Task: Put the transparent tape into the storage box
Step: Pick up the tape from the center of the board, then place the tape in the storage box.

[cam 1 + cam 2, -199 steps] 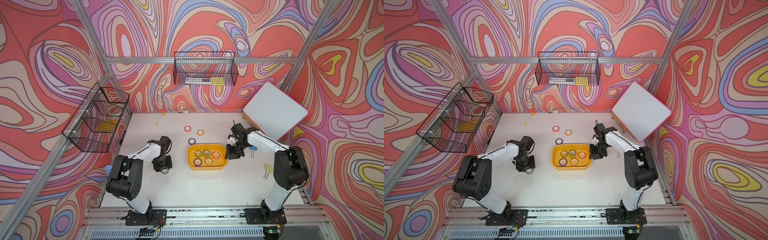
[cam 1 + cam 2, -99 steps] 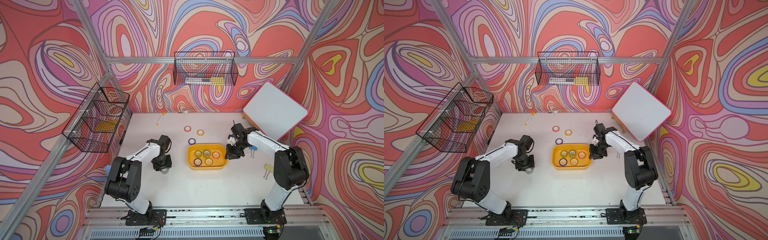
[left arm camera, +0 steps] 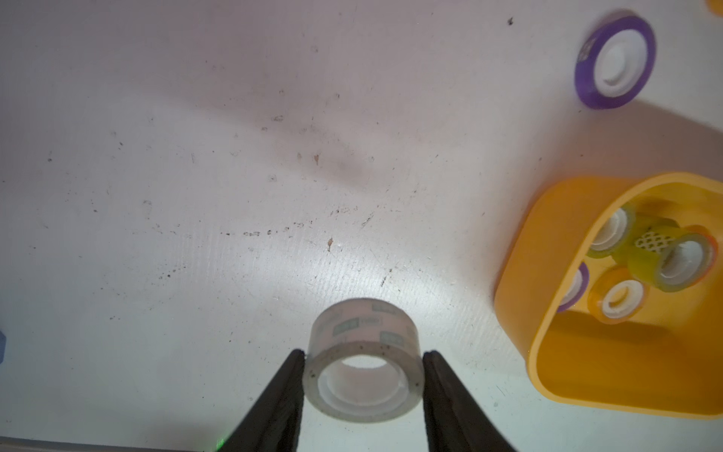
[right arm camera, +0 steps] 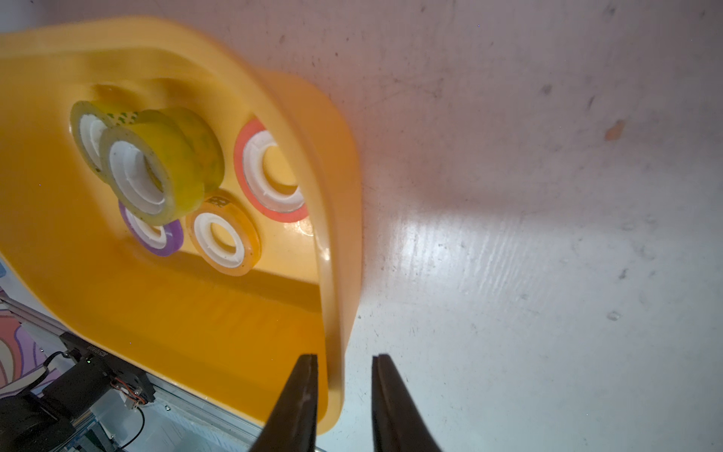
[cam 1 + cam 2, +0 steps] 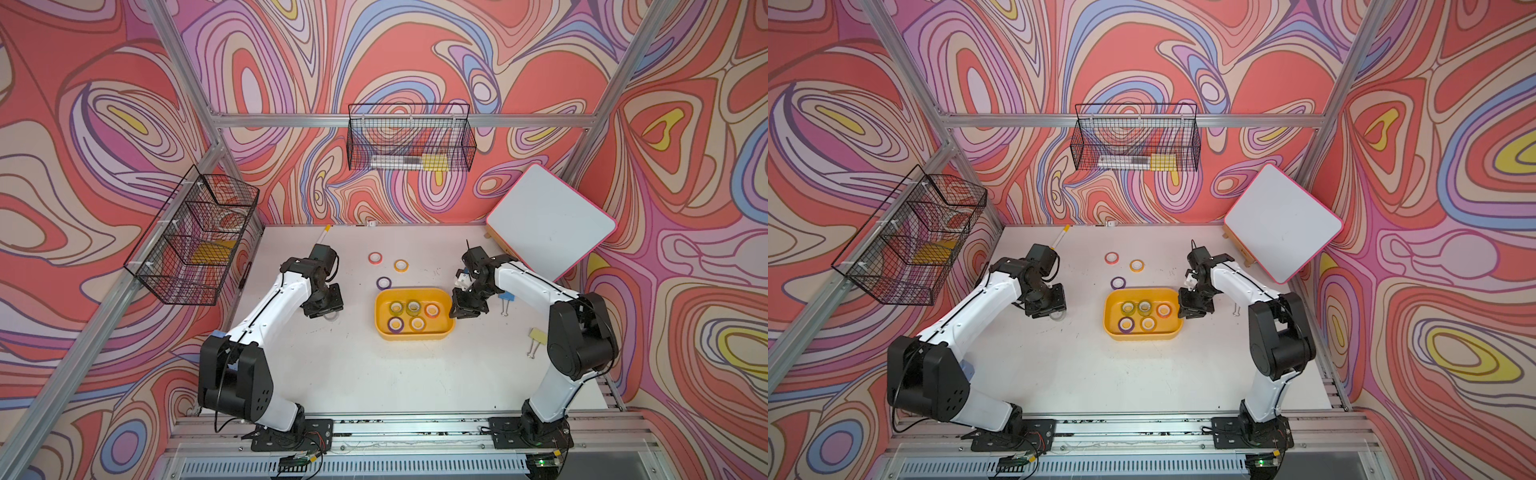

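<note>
My left pincer [image 3: 364,352] pinches the clear tape [image 3: 362,328], left of centre in both top views, apart from the yellow box [image 5: 413,336]. My right pincer [image 4: 345,358], narrowly spread, straddles its wall.

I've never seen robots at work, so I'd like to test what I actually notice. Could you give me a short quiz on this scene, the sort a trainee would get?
1. What is the left gripper closed on?
2. How many tape rolls lie inside the storage box?
3. True or false: the right gripper has one jaw inside the storage box's wall and one jaw outside it.

Key:
1. The transparent tape.
2. Six.
3. True.
</note>
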### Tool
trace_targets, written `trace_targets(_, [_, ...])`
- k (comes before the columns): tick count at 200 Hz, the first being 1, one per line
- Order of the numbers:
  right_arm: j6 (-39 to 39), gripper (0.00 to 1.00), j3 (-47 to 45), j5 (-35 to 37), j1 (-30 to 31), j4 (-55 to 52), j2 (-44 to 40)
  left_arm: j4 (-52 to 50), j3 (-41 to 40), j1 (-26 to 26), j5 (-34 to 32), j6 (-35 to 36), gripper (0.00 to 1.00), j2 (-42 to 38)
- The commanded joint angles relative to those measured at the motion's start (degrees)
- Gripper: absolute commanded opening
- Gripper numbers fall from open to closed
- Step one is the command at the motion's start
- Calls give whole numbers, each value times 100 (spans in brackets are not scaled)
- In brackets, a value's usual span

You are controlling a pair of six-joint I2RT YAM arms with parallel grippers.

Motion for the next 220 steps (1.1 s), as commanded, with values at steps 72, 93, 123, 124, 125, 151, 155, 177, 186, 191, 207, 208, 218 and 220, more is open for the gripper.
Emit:
trace_targets(72, [45,20,213,-14,19,12,-51,-505,1551,-1026,47,-276,49,816])
trace_targets(93, [45,20,191,-14,26,17,-51,-519,1910,-1253,62,-270,49,1140])
trace_targets(123, [36,20,191,-38,20,12,-50,-499,2292,-1456,84,-168,49,1565])
trace_targets(124, [36,20,187,-35,24,13,-50,-497,2300,-1458,86,-168,49,1576])
trace_targets(125, [36,20,185,-33,21,10,-50,-497,2312,-1459,92,-164,49,1595])
trace_targets(151, [49,19,153,-40,28,36,-48,-487,2609,-1607,132,-105,49,1953])
trace_targets(155, [54,20,156,-47,25,39,-50,-479,2678,-1628,128,-93,49,2005])
trace_targets(177, [71,19,143,-58,22,49,-50,-480,2990,-1811,145,-77,49,2336])
trace_targets(186, [71,19,150,-58,21,58,-51,-487,3107,-1883,172,-69,49,2483])
trace_targets(191, [71,20,157,-57,24,54,-51,-490,3180,-1918,188,-67,49,2568])
trace_targets(207, [63,19,165,-58,21,39,-46,-505,3368,-2024,202,-48,49,2812])
trace_targets(208, [63,19,165,-58,29,40,-44,-509,3374,-2028,202,-46,49,2824])
trace_targets(218, [63,20,166,-51,18,41,-46,-519,3470,-2088,202,-20,49,2957])
trace_targets(220, [60,20,170,-49,19,39,-47,-515,3481,-2097,207,-21,49,2982])
